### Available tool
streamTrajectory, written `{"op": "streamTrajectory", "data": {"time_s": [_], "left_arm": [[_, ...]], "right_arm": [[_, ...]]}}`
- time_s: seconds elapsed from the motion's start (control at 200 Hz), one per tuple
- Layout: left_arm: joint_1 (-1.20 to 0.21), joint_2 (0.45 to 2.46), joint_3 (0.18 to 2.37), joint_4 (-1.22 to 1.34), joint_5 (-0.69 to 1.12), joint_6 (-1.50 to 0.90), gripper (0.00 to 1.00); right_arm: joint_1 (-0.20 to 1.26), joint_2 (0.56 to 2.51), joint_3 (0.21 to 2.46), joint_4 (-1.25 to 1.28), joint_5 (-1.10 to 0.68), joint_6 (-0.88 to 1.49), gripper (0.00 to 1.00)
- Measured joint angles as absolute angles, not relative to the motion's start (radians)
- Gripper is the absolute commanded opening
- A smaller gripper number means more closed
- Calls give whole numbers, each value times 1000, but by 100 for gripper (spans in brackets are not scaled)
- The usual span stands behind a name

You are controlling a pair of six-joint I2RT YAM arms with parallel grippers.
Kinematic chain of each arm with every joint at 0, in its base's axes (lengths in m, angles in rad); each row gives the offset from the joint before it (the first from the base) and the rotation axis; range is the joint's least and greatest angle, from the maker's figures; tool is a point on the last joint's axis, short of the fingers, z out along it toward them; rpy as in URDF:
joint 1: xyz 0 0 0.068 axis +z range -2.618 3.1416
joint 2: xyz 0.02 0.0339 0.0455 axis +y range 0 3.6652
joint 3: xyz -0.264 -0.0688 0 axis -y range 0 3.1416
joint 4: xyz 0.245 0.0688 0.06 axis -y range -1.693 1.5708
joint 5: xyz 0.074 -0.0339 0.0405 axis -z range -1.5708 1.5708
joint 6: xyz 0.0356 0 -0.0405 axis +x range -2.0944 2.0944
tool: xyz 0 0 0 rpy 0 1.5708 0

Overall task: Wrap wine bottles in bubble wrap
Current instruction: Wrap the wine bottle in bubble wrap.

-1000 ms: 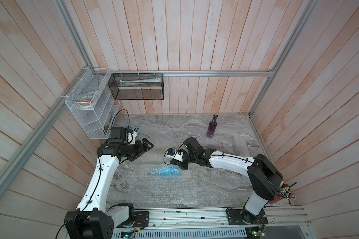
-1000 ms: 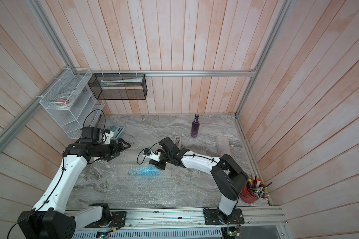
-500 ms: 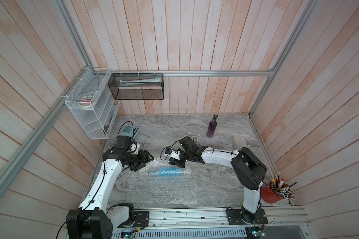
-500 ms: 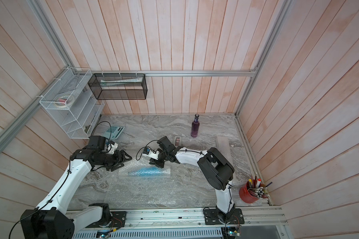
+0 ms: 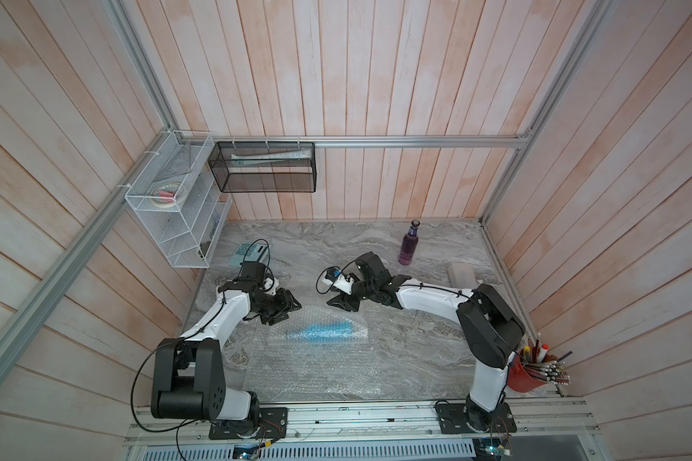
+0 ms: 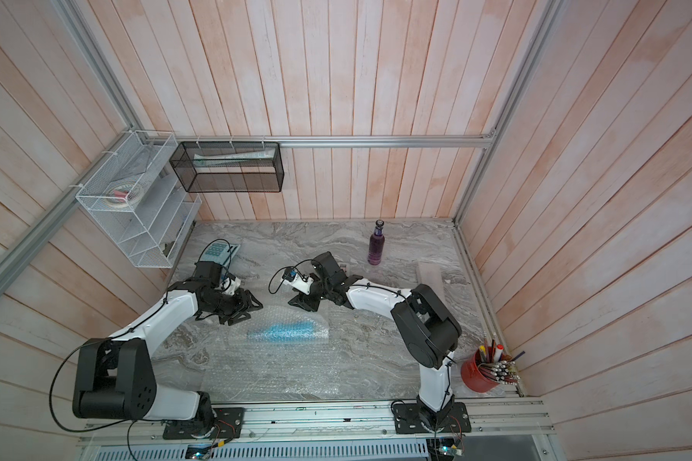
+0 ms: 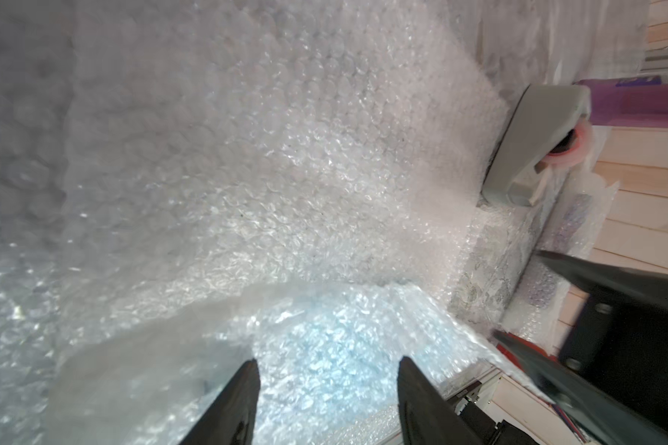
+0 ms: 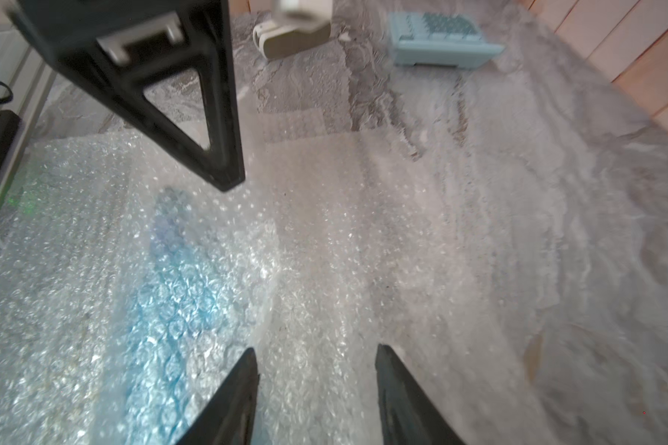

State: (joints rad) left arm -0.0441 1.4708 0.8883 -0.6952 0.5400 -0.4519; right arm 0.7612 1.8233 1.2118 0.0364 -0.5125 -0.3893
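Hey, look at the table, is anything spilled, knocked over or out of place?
Nothing is spilled or broken. The blue bottle lies on its side under a loose fold of bubble wrap, which suits the wrapping job. The purple bottle stands upright near the back wall.

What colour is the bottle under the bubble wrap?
Bright blue; the bottle shows best in the right wrist view.

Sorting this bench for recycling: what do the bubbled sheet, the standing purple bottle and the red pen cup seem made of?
The bubble wrap: thin clear plastic film, glossy; its bubbles glint and the blue bottle shows through. The purple bottle: transparent, shiny, glass or hard plastic; dark cap. The red cup: opaque, probably plastic; too small to confirm.
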Motion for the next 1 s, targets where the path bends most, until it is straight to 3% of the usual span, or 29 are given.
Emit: {"op": "streamTrajectory", "data": {"time_s": [0.3, 0.595, 1.0], "left_arm": [[-46, 1517, 884, -709, 460, -389, 59], [-46, 1472, 841, -752, 417, -377, 59], [-45, 1340, 839, -840, 402, -386, 60]], "right_arm": [[770, 1618, 1029, 119, -672, -336, 61], [799, 1850, 1083, 36, -759, -352, 63], [850, 1957, 1174, -109, -767, -458, 65]]}}
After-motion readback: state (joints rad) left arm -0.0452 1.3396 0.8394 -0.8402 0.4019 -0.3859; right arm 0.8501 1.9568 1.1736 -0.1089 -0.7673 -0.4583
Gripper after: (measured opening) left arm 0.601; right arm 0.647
